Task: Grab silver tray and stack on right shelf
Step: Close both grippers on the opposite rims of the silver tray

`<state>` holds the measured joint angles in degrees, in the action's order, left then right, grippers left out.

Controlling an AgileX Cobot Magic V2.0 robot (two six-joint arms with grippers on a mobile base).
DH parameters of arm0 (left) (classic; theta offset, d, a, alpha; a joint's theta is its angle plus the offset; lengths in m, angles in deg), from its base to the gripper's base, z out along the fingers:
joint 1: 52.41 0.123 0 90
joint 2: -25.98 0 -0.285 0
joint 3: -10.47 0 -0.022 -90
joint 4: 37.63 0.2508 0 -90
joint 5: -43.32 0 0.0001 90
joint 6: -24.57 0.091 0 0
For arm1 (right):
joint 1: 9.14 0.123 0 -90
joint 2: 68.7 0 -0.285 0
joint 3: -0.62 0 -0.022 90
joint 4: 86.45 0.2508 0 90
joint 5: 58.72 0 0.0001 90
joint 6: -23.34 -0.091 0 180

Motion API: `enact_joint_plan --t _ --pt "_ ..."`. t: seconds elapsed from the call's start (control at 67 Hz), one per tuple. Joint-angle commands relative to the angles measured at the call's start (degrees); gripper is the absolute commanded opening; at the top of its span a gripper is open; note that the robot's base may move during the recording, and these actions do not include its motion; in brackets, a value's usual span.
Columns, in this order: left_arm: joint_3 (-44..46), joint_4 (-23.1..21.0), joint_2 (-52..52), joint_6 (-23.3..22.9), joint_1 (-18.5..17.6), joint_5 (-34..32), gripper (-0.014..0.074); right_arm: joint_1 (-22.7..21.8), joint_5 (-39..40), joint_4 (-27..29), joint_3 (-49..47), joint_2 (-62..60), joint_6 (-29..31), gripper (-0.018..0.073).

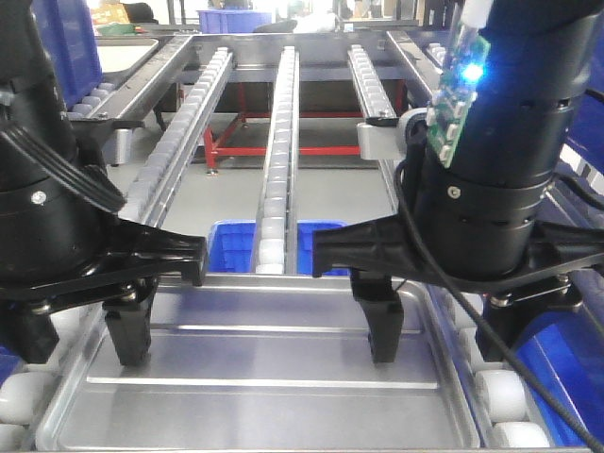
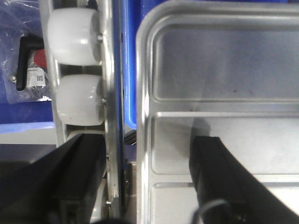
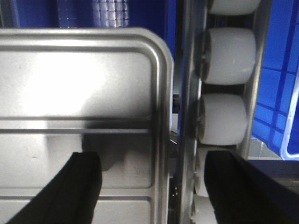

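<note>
The silver tray point(image 1: 264, 363) lies flat at the near end of the right shelf point(image 1: 279, 160), between its side rows of white rollers point(image 1: 500, 392). Two long ridges cross its base. My left gripper point(image 1: 80, 326) is open and straddles the tray's left rim: one finger point(image 2: 219, 177) is over the base, the other point(image 2: 70, 177) is outside over the roller rail. My right gripper point(image 1: 448, 326) is open and straddles the right rim the same way, with its inner finger point(image 3: 74, 191) over the tray point(image 3: 79, 88) and its outer finger point(image 3: 243, 191) over the rollers point(image 3: 229, 56).
Blue crates point(image 1: 326, 243) sit below the rack's centre roller track. More blue bins flank the rack on the right point(image 3: 280, 93) and at the far back point(image 1: 231, 19). A red frame point(image 1: 283, 149) stands on the floor beyond. A neighbouring rack level point(image 1: 123, 57) is at the far left.
</note>
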<state>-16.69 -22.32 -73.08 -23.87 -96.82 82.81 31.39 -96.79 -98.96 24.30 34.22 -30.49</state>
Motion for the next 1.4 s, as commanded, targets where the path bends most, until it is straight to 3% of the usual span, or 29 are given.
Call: enact_joint_plan --t 0.0,1.0,1.388 --pt "1.64 0.91 1.12 -0.29 0.06 -0.75 0.0318 -0.03 1.18 -0.66 -1.77 -1.62 -0.03 0.056" --pt "1.64 0.77 0.62 -0.29 0.06 -2.69 0.0313 -0.03 1.45 -0.43 -1.77 -1.51 -0.03 0.0552" --pt "1.64 -0.64 -1.07 -0.29 0.06 -2.58 0.0039 -0.03 1.7 -0.31 -1.77 -1.51 -0.03 0.0171"
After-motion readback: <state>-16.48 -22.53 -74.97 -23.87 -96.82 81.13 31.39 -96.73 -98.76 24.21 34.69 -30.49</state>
